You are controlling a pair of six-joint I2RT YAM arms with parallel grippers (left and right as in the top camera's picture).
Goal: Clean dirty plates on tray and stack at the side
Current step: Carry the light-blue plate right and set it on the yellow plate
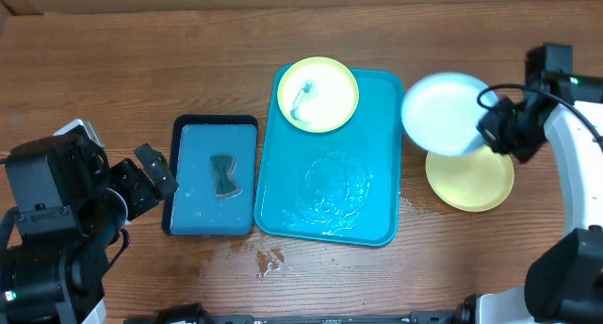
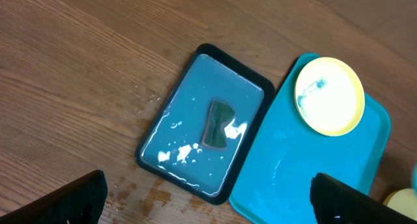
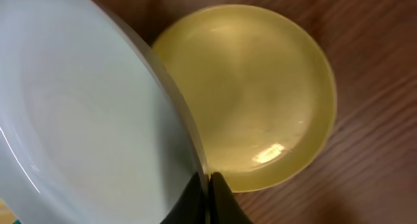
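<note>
The turquoise tray (image 1: 330,197) lies mid-table; it also shows in the left wrist view (image 2: 313,172). A yellow-green plate (image 1: 317,94) with a blue-green smear sits on its far left corner, also in the left wrist view (image 2: 329,96). A second yellow-green plate (image 1: 476,183) lies on the table right of the tray and looks clean in the right wrist view (image 3: 260,87). My right gripper (image 1: 492,128) is shut on the rim of the light blue plate (image 1: 443,112), holding it tilted above that plate; the pinch shows in the right wrist view (image 3: 208,178). My left gripper (image 1: 155,169) is open and empty, left of the black-rimmed tray.
A smaller black-rimmed blue tray (image 1: 184,187) lies left of the turquoise tray, holding water and a dark sponge (image 1: 223,176). Water drops wet the wood (image 1: 268,260) in front of the trays. The turquoise tray's middle is wet.
</note>
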